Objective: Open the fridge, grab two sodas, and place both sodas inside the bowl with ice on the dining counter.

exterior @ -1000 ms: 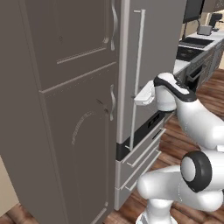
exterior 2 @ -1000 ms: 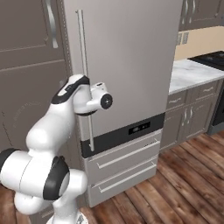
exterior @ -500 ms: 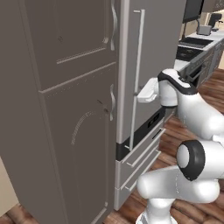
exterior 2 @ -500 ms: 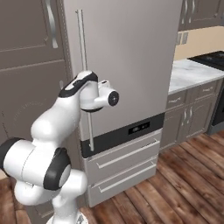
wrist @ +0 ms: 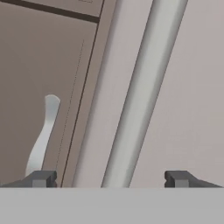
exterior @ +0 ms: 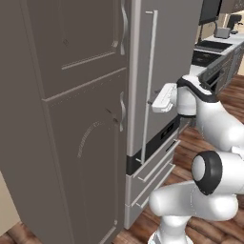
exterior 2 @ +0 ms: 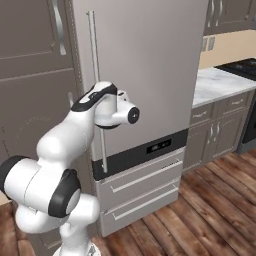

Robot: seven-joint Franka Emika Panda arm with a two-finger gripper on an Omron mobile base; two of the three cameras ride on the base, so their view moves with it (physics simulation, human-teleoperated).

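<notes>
1. Light-grey fridge (exterior 2: 145, 70) stands shut, so nothing of its inside can be seen; two drawers (exterior 2: 142, 192) below are shut too
2. Its dark display band (exterior 2: 150, 150) carries a small mark, too blurred to read
3. The gripper (wrist: 109, 179) has its jaws spread wide, the silver bar handle (wrist: 140, 92) between the fingertips (wrist: 41, 178), nothing clamped
4. Brown-grey cabinet (exterior: 71, 119) beside the fridge, doors shut
</notes>
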